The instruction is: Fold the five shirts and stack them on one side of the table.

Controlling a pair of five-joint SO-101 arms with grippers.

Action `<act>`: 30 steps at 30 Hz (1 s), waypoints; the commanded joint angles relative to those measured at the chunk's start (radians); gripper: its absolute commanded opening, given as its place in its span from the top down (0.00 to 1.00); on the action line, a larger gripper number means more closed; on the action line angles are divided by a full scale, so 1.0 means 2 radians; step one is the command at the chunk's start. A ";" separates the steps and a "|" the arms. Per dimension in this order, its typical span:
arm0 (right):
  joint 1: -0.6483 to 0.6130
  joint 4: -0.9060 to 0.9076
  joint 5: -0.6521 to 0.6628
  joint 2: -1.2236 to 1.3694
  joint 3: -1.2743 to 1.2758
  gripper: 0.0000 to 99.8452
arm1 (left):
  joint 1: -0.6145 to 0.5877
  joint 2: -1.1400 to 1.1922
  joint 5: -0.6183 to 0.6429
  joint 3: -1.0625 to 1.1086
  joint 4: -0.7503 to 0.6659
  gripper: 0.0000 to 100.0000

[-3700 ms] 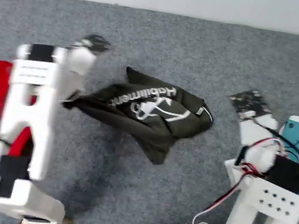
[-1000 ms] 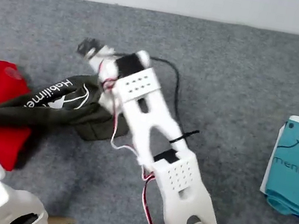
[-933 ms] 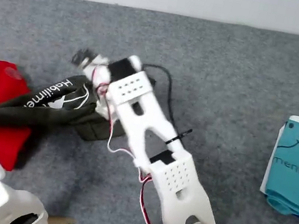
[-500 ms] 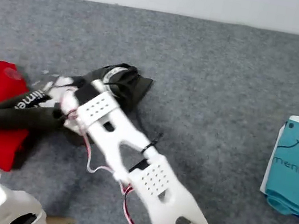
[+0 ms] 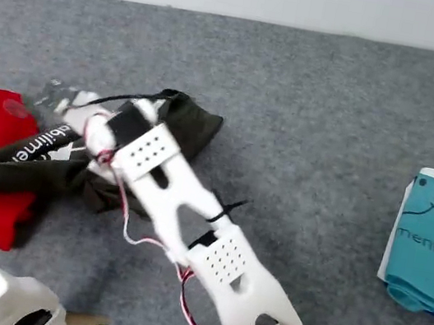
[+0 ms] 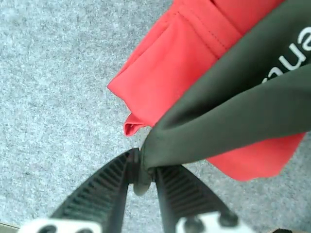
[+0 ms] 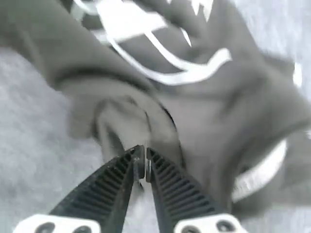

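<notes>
Hand of left arm (image 6: 144,167) pinches dark shirt (image 6: 233,111) lying across red shirt (image 6: 194,58).

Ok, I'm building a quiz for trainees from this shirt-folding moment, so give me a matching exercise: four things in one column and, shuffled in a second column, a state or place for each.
Things:
1. dark shirt
2. red shirt
3. teal shirt
4. left end effector

States or places:
A. folded, lying apart from the other shirts
B. shut on a corner of cloth
C. partly covered by another shirt
D. pulled out long, white print showing

Pairs: 1-D, 2-C, 3-A, 4-B
</notes>
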 commanded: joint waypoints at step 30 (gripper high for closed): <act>-0.048 -0.013 -0.068 -0.115 0.311 0.80 | 0.007 -0.021 -0.004 -0.009 -0.008 0.99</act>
